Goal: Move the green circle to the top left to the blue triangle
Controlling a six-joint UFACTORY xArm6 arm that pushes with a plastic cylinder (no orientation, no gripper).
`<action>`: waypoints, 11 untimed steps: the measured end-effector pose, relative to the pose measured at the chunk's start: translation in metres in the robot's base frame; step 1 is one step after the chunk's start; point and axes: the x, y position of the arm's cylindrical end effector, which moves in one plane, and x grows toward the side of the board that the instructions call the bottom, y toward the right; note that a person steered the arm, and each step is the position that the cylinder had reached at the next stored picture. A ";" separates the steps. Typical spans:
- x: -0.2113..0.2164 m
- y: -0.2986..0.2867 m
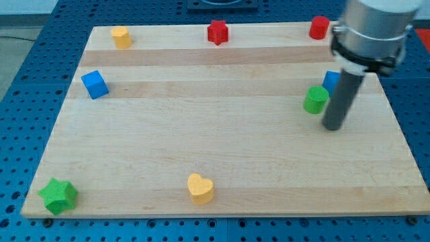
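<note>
The green circle (315, 99) is a short green cylinder at the view's right, on the wooden board (222, 148). A blue block (330, 81), the blue triangle as far as its shape shows, sits just above and right of it, partly hidden behind the rod. My tip (333, 127) rests on the board just right of and slightly below the green circle, close to it; I cannot tell if they touch.
A blue cube (95, 85) lies at the left. A yellow block (121, 37), a red star (218, 31) and a red cylinder (319, 27) line the top edge. A green star (58, 195) and a yellow heart (200, 189) lie near the bottom edge.
</note>
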 end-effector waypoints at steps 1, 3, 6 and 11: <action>-0.037 -0.001; -0.041 -0.191; -0.054 -0.111; -0.091 -0.155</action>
